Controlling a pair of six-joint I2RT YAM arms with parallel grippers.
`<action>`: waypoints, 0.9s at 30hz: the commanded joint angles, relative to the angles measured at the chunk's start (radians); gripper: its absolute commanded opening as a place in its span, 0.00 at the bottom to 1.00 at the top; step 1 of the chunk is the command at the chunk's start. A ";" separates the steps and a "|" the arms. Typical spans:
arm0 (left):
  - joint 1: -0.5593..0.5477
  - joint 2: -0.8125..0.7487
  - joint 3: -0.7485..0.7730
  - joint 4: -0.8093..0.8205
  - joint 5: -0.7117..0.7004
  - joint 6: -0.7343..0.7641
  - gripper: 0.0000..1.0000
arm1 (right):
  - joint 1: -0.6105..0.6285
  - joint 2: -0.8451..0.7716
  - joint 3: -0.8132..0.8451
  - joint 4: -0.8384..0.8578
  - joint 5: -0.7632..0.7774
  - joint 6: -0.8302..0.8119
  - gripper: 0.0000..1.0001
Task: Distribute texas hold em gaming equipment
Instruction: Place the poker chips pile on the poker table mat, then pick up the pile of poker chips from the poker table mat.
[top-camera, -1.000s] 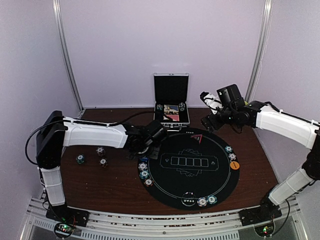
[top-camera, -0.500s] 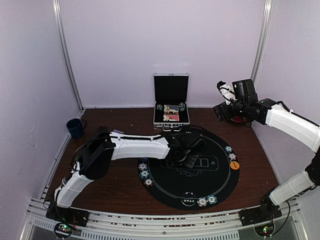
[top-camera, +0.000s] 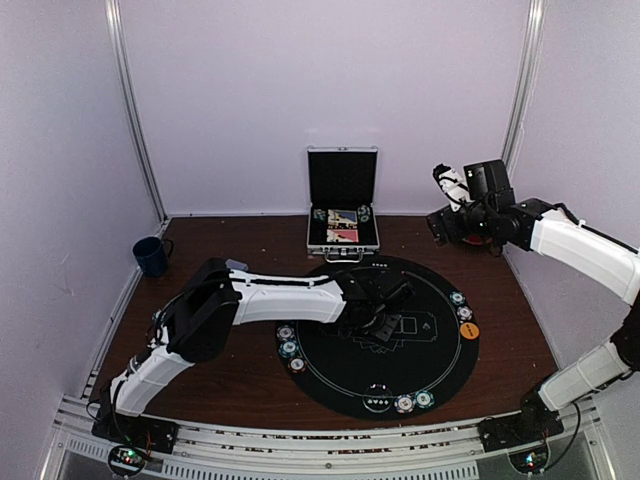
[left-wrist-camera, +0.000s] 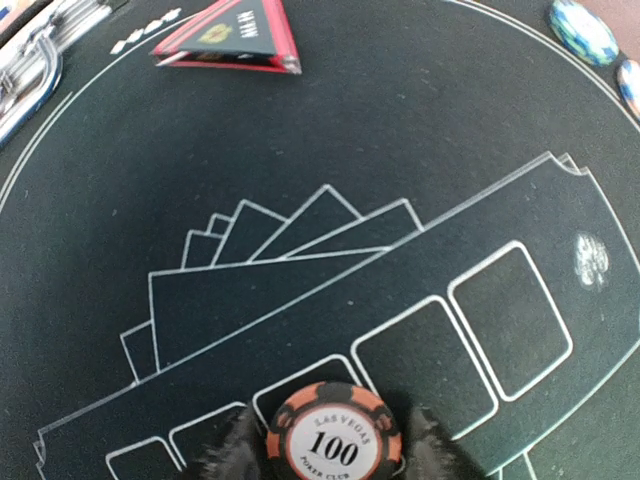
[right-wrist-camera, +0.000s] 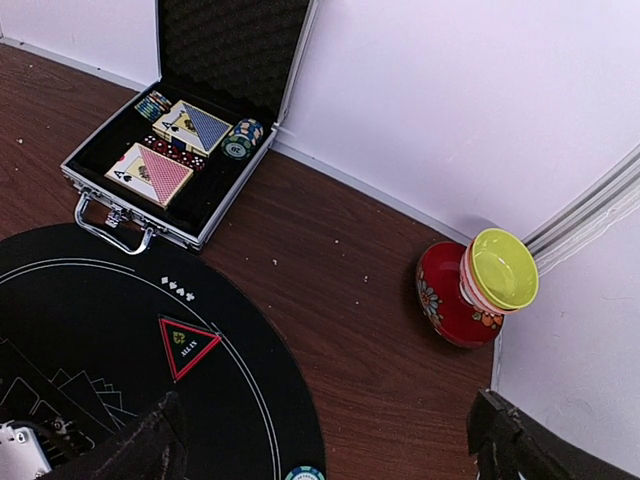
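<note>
A red-edged poker chip marked 100 lies face up on the black round mat, in one of the printed card boxes. My left gripper straddles it, open a little, with a thin dark gap on each side. More chips sit at the mat's left edge, right edge and front edge, and an orange button lies on the right. My right gripper hangs wide open and empty over the back right of the table.
The open silver case at the back holds card decks and chips. A red "all in" triangle lies on the mat. Stacked red and yellow-green bowls stand by the right wall. A dark blue mug stands far left.
My left arm swung from the table's left side to the mat's centre with the chip, and its jaws have just eased apart. The right arm drew back to the right, then stayed.
</note>
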 joint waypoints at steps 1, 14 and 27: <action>0.006 -0.046 -0.035 0.022 -0.050 0.003 0.63 | -0.002 -0.008 -0.012 0.018 -0.023 0.001 1.00; 0.057 -0.471 -0.312 -0.047 -0.265 -0.019 0.84 | 0.013 0.045 0.012 -0.081 -0.283 -0.060 1.00; 0.087 -0.709 -0.481 -0.745 -0.702 -0.256 0.96 | 0.136 0.190 0.032 -0.129 -0.241 -0.087 1.00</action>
